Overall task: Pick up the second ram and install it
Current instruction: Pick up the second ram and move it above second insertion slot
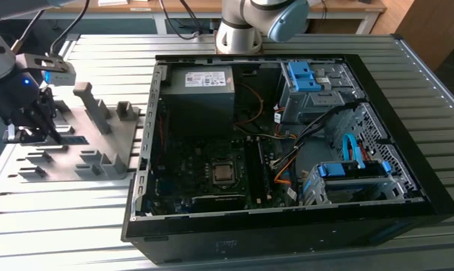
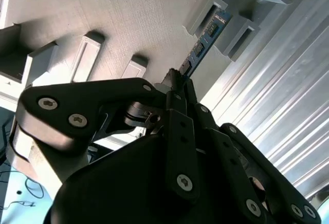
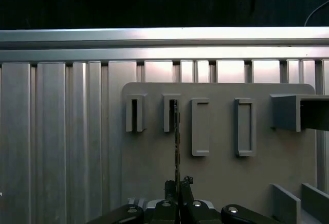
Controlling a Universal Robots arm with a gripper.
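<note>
**End effector gripping one memory stick at the holder plate**

One robot arm is working at the exterior view's left, its end effector holding the second ram, the single memory stick in sight. In both wrist views the fingers are pinching the near end of the stick, one on each flat face. The stick is held with its thin edge down, its long axis running level along the gray holder plate from the end effector to a row of four slotted blocks. Its far end is held above one of the two narrower blocks, out of its slot. In the exterior view the free end is pointing toward the right, at the one open computer case lying on the slatted metal table. The case is holding one power supply, one motherboard and two blue drive brackets.
</note>
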